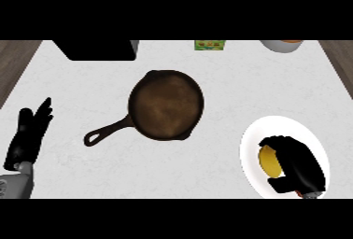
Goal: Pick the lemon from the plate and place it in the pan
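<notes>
A yellow lemon (268, 161) lies on the white plate (258, 135) at the lower right of the counter. My right hand (300, 163) is over the plate, its fingers curled round the lemon's right side and top, hiding part of it. The dark cast-iron pan (165, 103) sits in the middle of the counter, its handle (105, 132) pointing down-left, with nothing inside it. My left hand (29, 135) rests open at the left edge, fingers up.
A black box (96, 49) stands at the back left. A small green packet (209, 45) and a white bowl (283, 45) sit along the back edge. Wooden strips border the white counter on both sides.
</notes>
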Robot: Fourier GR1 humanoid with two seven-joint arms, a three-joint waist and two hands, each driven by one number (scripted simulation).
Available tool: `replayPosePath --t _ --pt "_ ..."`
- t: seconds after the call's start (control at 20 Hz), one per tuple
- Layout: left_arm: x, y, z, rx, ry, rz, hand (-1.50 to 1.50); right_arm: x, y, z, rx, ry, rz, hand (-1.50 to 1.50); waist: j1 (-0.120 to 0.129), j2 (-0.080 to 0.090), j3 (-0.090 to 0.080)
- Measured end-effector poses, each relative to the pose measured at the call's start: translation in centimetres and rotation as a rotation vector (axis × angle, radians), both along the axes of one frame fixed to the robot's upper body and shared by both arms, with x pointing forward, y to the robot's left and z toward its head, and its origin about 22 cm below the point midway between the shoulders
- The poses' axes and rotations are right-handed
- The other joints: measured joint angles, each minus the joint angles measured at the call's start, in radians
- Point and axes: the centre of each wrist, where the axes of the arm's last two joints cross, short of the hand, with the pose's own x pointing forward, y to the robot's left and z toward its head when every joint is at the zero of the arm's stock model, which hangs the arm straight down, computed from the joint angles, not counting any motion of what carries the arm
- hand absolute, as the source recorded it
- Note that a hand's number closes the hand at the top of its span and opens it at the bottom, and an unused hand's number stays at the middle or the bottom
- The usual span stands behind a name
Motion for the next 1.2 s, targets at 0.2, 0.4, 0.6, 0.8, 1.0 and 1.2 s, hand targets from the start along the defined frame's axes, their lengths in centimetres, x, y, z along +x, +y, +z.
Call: replayPosePath --t 0.2,0.4,0.6,0.8,1.0,1.2 --pt "0.4 0.2 0.3 0.000 0.001 -0.001 0.00 0.4 -0.5 -0.5 -0.032 -0.059 0.003 1.50 -0.001 -0.002 -0.003" --pt "0.0 0.4 0.3 0.001 0.001 -0.001 0.00 0.5 -0.4 -0.4 -0.025 -0.078 0.004 1.50 -0.001 -0.002 -0.002" --pt "0.0 0.9 0.5 0.005 -0.004 0.015 0.00 -1.5 2.4 -1.2 0.005 -0.011 -0.176 1.50 -0.015 -0.007 -0.008" --pt "-0.4 1.2 0.3 0.008 -0.001 0.043 0.00 -4.7 4.7 -2.1 0.063 0.070 -0.428 1.50 -0.039 -0.017 -0.014" --pt "-0.8 1.1 -0.1 0.005 0.006 0.042 0.00 -7.5 8.8 -0.1 0.098 0.028 -0.552 1.50 -0.036 -0.016 -0.010" --pt "-0.7 1.1 0.1 0.007 0.004 0.032 0.00 -8.9 12.4 3.5 0.121 -0.170 -0.561 1.50 -0.029 -0.012 -0.004"
